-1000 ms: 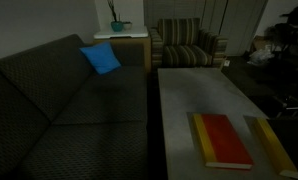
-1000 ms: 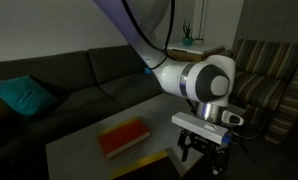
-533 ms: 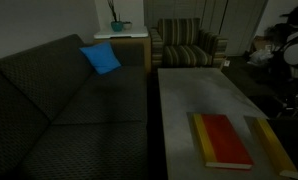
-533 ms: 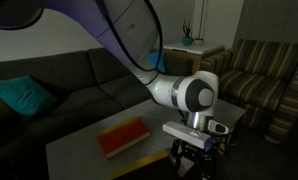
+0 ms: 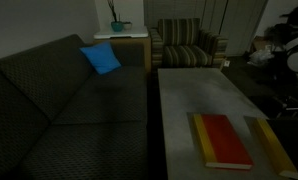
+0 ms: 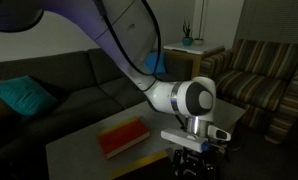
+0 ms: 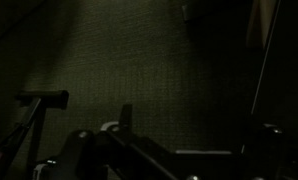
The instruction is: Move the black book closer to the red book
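Note:
The red book lies flat on the grey table near its front edge; it also shows in an exterior view. The black book lies to its right with a gap between them, its yellow strip facing the red book and its dark cover running out of frame. In an exterior view only its yellow strip shows faintly beside my gripper. The gripper hangs low over the table edge next to the books, fingers apart and empty. The wrist view is very dark and shows carpet and parts of the fingers.
A dark sofa with a blue cushion runs along the table's left side. A striped armchair stands behind the table. A side table with a plant stands in the corner.
My gripper has come down and moved a little toward the table beside the books. Neither book has moved.

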Robot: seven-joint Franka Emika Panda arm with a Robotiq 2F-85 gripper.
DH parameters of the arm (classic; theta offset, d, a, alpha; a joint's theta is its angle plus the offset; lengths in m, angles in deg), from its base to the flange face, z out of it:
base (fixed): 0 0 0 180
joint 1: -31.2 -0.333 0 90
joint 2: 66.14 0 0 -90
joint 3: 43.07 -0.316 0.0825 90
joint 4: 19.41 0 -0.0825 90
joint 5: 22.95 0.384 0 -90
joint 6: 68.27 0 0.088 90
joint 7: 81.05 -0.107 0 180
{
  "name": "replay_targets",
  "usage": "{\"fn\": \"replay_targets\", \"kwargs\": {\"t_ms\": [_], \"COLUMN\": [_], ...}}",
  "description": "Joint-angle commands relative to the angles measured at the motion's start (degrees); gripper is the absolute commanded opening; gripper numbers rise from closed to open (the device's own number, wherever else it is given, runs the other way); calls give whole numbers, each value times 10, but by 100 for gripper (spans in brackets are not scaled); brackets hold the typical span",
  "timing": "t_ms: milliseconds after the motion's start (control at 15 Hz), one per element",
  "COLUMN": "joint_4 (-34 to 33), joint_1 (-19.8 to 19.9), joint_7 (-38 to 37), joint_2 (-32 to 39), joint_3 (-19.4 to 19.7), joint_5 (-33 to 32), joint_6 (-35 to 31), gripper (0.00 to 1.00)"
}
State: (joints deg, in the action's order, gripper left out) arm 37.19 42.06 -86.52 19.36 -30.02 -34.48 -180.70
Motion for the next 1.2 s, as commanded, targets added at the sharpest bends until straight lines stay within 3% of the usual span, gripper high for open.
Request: {"fn": "replay_targets", "kwargs": {"t_ms": [0,600,1133], "joint_4": [0,18,105], "joint_1": [10,-4,-67], "joint_7": [30,-18,-150], "joint_2": [0,0,4], "joint_3": [-7,-15,-16], "joint_5": [-3,0,-1], "joint_6": [45,2,-76], "gripper": [100,100,100]}}
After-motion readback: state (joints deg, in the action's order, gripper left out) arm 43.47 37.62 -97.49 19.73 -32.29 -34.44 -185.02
